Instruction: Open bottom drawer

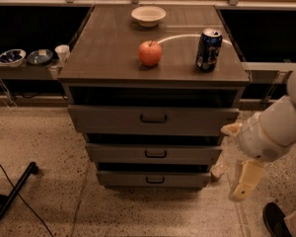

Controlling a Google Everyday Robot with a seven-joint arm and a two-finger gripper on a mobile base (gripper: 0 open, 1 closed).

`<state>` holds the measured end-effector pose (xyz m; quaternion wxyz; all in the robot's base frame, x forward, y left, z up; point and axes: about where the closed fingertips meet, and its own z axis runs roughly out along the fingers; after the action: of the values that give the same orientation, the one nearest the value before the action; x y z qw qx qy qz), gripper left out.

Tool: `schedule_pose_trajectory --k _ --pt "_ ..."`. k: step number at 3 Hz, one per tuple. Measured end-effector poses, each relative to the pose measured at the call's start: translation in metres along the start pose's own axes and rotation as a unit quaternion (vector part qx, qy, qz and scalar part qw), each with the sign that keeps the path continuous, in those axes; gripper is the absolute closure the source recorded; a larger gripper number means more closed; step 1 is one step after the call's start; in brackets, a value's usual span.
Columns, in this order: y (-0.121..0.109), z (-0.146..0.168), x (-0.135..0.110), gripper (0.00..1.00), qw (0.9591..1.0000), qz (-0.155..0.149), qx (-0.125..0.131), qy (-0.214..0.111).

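Observation:
The grey-brown cabinet [153,58] has three drawers, each standing slightly out. The bottom drawer [123,178] is the lowest and narrowest front, with a small dark bar handle [155,180]. My gripper [239,154] is on the white arm at the right, beside the cabinet's right edge at about the middle drawer's height. One cream finger [231,129] is near the top drawer's right end. The other finger [246,179] hangs at the bottom drawer's level, to its right and apart from it. The fingers are spread and hold nothing.
On the cabinet top are a red apple [150,53], a dark soda can [208,49] and a white bowl [148,15]. Bowls and a cup [62,52] sit on a low shelf at the left. A small pale object [218,171] lies by the cabinet's lower right corner. A black bar [12,196] and cable lie on the floor at the left.

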<state>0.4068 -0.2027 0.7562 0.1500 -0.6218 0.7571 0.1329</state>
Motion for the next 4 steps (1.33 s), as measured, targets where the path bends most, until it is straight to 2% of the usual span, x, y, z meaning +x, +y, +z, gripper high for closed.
schedule_pose_trajectory --k 1,2,3,4 --pt "0.029 0.085 0.012 0.0 0.9989 0.0 -0.033 -0.032" --pt "0.039 0.141 0.016 0.0 0.9959 -0.013 -0.041 -0.08" --pt "0.041 0.147 0.017 0.0 0.9945 -0.043 -0.044 -0.084" --pt "0.01 0.166 0.015 0.0 0.9922 -0.021 -0.015 -0.122"
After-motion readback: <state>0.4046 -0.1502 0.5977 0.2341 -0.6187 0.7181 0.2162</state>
